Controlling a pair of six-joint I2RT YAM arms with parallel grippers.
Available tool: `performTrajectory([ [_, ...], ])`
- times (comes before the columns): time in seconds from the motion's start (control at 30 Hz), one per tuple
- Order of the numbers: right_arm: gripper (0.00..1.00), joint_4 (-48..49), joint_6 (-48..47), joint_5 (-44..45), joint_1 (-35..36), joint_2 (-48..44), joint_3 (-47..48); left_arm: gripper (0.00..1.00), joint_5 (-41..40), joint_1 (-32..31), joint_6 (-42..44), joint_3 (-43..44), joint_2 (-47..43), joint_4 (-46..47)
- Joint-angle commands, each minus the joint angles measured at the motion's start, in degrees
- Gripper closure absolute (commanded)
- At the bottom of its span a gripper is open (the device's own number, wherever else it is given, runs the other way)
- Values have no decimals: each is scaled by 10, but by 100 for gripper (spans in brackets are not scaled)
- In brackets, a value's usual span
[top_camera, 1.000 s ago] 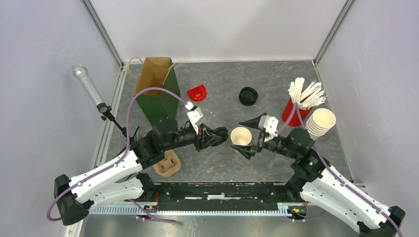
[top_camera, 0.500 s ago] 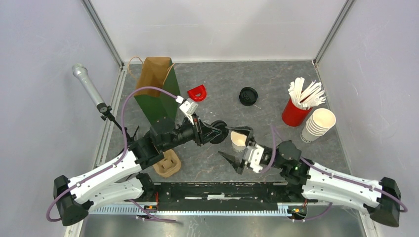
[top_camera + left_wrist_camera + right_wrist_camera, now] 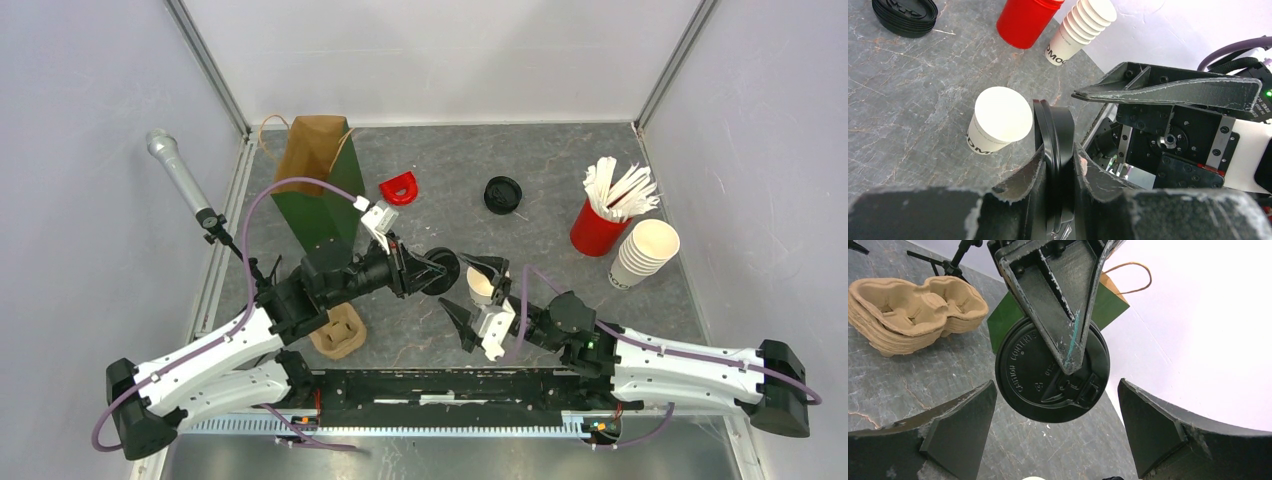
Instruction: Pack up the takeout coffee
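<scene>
— Takeout coffee: which step am I on?
— Lidding, by my reading. Your left end effector point(image 3: 1058, 152) is closed down narrow on a black lid point(image 3: 1052, 127), pinching it across the rim so that it stands on edge, clear of the surface point(image 3: 560, 160). Its fingers touch nothing else.
— And the cup?
— The cup point(image 3: 481, 285) stands upright on the surface just beside that lid, mouth open, uncapped. Your right end effector point(image 3: 474, 293) is spread as wide as it goes, opened toward the lid. It holds nothing, and neither finger touches the paper wall.
— Next move?
— I'd say you close the right one on the lid to take it over from the left, then turn the lid flat, centre it over the rim and press down. Edge-on as it is, it will not seat.
— After that?
— The pulp carriers point(image 3: 338, 332) lie near your left arm's base, with the green bag point(image 3: 318, 190) behind them. Nothing is packed yet
</scene>
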Motion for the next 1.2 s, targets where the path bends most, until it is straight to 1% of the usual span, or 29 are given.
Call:
performTrajectory([
  [0.0, 2, 13, -5, 13, 3, 4, 30, 72, 13, -1, 10, 18, -17, 2],
  [0.1, 2, -9, -2, 6, 3, 18, 44, 72, 25, -1, 12, 20, -17, 2],
  [0.33, 3, -3, 2, -2, 4, 28, 50, 72, 41, -1, 9, 17, -19, 2],
  [0.53, 12, -5, 1, -7, 4, 32, 51, 71, 47, -1, 13, 20, -19, 3],
  [0.6, 15, -5, 2, -10, 4, 29, 47, 68, 43, -1, 17, 21, -19, -16],
  [0.67, 17, -7, 6, -11, 4, 27, 45, 60, 34, -1, 22, 23, -20, -23],
  [0.7, 17, -9, 9, -9, 4, 24, 42, 52, 24, 0, 24, 25, -21, -28],
  [0.77, 18, -12, 19, -2, 4, 19, 35, 45, 7, 0, 26, 28, -23, -38],
  [0.8, 18, -13, 28, 10, 4, 14, 31, 41, -1, -1, 29, 30, -24, -41],
  [0.83, 18, -19, 45, 28, 4, 8, 29, 35, -11, -1, 34, 32, -26, -45],
  [0.87, 18, -28, 61, 49, 3, 4, 28, 28, -22, -1, 38, 35, -28, -52],
  [0.93, 18, -68, 113, 111, 4, -9, 31, 8, -55, -1, 46, 45, -32, -77],
  [0.97, 18, -91, 137, 140, 3, -12, 34, 1, -68, 0, 53, 51, -34, -90],
  [1.03, 18, -160, 196, 202, 3, -15, 48, 0, -76, -1, 69, 59, -36, -102],
  [1.07, 18, -193, 221, 226, 3, -12, 59, 0, -100, -1, 70, 59, -38, -104],
  [1.17, 16, -310, 306, 277, 1, 5, 88, 0, -116, -1, 80, 59, -33, -107],
])
